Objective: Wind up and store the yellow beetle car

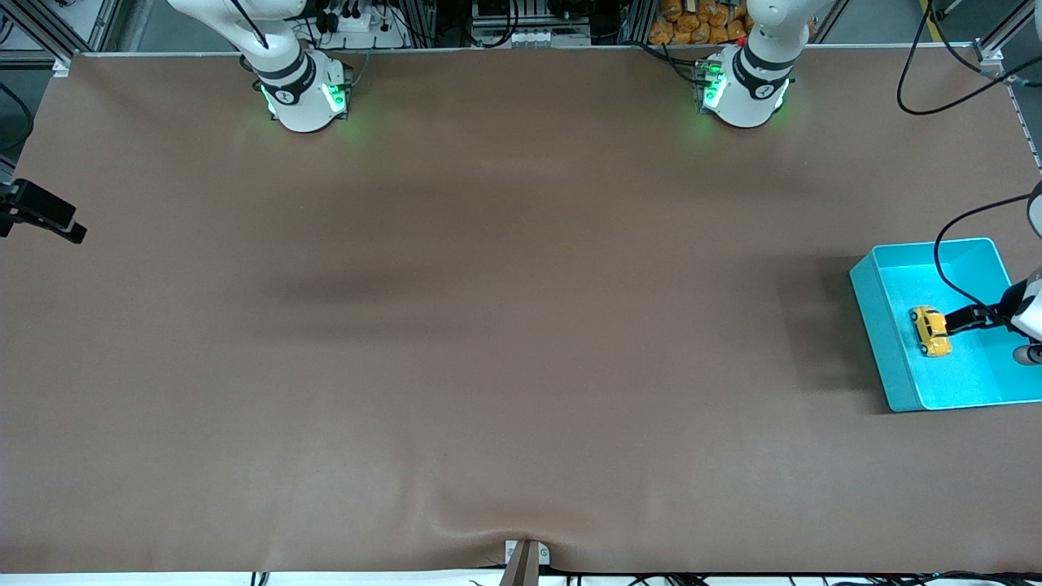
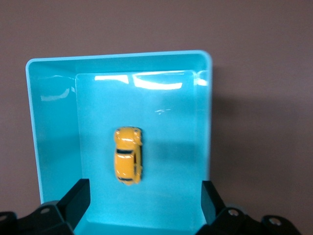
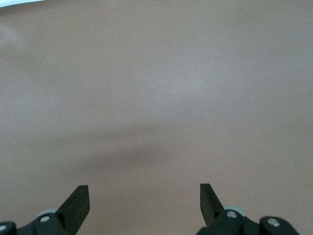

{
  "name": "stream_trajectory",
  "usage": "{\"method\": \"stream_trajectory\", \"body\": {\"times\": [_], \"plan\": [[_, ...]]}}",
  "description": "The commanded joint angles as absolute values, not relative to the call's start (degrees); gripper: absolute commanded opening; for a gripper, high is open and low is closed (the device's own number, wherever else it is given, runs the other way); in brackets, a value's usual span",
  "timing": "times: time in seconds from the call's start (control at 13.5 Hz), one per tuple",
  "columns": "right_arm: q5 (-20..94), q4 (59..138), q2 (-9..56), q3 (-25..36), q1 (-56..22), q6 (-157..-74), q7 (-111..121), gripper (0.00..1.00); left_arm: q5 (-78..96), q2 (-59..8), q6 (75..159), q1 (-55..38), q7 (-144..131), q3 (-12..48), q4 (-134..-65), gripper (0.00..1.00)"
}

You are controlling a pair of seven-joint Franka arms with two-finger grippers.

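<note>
Currently the yellow beetle car (image 1: 930, 331) lies on its wheels on the floor of the turquoise bin (image 1: 871, 325), which sits on the brown bench (image 1: 488, 325) at the left arm's end. The left pincer (image 2: 145, 198) hangs over the bin well above the car, its fingers (image 2: 77, 196) spread wide and apart from the toy on both sides; nothing is held. The right pincer (image 3: 145, 200) waits with its fingers equally wide and holding nothing, over bare bench; in the front view it shows only at the edge, toward the right arm's end.
</note>
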State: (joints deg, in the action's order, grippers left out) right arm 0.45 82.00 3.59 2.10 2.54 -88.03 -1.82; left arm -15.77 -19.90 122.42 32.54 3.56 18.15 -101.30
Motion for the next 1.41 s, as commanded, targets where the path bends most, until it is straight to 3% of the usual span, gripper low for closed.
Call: {"method": "stream_trajectory", "body": {"times": [0.0, 0.22, 0.74, 1.34], "plan": [[-0.26, 80.78, 3.43, 1.49, 3.25, -87.28, -2.46, 1.0, -16.61, -15.48, 117.35, 32.78, -3.14, 22.74, -102.74, 1.0], [-0.09, 80.6, 3.52, 1.49, 3.25, -87.36, -2.55, 1.0, -16.18, -11.36, 112.08, 28.68, -7.38, 24.26, -102.66, 1.0], [-0.62, 79.8, 3.52, 1.49, 3.6, -87.28, -2.46, 1.0, -5.63, -0.8, 100.56, 10.13, -7.82, 11.53, -102.39, 1.0], [-0.53, 79.72, 3.43, 1.41, 3.87, -87.27, -2.37, 1.0, -1.68, -0.53, 86.76, -0.17, -6.86, 4.57, -90.45, 1.0]]}}
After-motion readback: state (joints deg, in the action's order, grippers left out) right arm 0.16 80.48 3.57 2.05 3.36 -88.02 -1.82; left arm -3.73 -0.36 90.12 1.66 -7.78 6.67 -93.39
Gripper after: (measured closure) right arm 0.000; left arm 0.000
